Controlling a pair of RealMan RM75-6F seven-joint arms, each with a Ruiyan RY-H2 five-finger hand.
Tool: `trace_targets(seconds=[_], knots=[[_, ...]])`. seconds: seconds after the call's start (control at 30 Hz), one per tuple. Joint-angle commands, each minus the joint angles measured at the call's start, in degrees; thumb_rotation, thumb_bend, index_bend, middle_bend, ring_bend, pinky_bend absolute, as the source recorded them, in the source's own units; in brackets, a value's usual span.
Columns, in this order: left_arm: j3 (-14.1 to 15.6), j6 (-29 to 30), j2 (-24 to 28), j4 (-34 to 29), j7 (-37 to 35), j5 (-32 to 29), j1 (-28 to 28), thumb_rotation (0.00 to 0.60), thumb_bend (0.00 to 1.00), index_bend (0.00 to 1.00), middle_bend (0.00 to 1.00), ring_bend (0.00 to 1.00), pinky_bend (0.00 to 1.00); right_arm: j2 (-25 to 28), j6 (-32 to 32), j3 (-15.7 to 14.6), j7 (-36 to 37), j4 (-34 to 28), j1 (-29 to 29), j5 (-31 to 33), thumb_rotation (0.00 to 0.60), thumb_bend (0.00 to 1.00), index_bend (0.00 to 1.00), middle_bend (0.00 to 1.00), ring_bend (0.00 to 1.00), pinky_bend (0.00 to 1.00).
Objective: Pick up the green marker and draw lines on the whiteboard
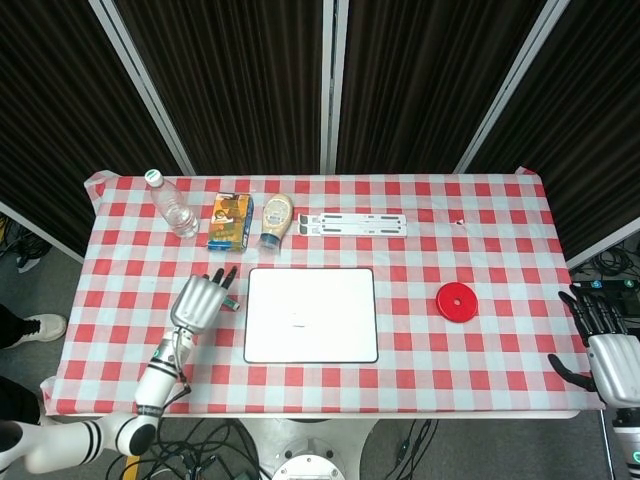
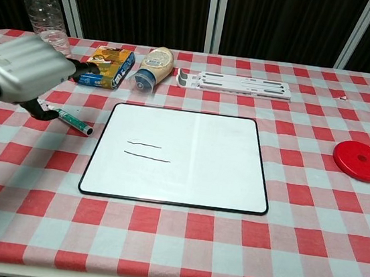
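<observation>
The worktop, covered in a red-and-white checked cloth, fills the lower part of the chest view. At centre frame lies the white rectangular whiteboard with a black rim, flat on the cloth, bearing two short dark horizontal lines in its left half. At left of frame the left robot hand, silver-backed with dark fingers, sits above the cloth just left of the board; its fingers are spread and extended and it grips nothing. The green marker lies on the cloth under and just right of that hand, between the hand and the board's left edge, tilted with its tip toward the board; whether the thumb touches its far end cannot be told. At right of frame a flat red round disc rests well apart from the board. In the head view the right robot hand shows at the lower right corner, off the worktop edge, fingers apart and holding nothing. Along the far side stand, left to right, a clear plastic water bottle, a yellow-and-blue carton, a beige squeeze bottle lying on its side, and a long white slotted bracket.
</observation>
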Motion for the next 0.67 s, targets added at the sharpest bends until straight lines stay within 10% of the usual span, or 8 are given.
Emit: trace_targets(seconds=[0.03,0.37,0.67], knots=[[-4.83,6.72,6.6,-10.61,-13.84,-1.3,5.43,0.6,0.2,0.12,0.26,0.46,0.75,0.15,-0.15,0.02,0.13,0.09,-0.14,0.43,0.6,0.15,0.0,0.0,0.0,0.0],[0.28,7.88,27.4,-12.18,-42.81,2.22,19.38,0.6,0.19,0.13,0.2,0.15,0.17,-0.19,-1.29,-0.24,2.95,1.6,0.6,-0.4,0.6,0.17,0.0,0.01,0.0,0.0],[5.64,20.04,28.08,-12.65,-46.22,6.98,31.06,0.6,0.18,0.13,0.19,0.15,0.16,-1.91,1.01,-0.6,1.05,0.98,1.01,-4.13,0.6,0.17,0.0,0.01,0.0,0.0]])
